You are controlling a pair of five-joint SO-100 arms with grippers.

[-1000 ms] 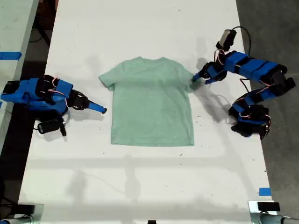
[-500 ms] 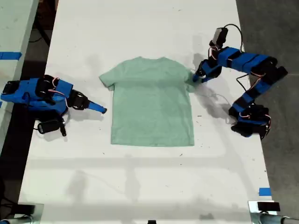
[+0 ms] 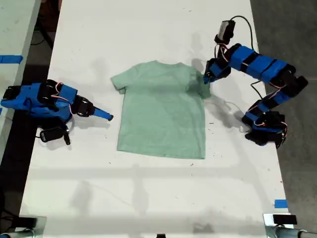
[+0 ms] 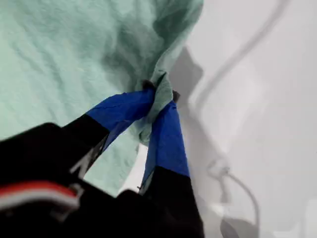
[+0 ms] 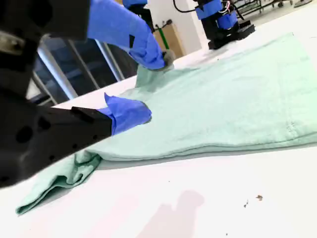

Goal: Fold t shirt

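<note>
Sleeve edge hidden — pinched in my first gripper (image 4: 159,99) | t shirt (image 3: 161,111) bunched

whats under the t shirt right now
The white table lies under the t shirt. My first gripper pinches one sleeve edge and lifts it off the table. Whatever the flat body of the shirt covers cannot be seen.
</note>
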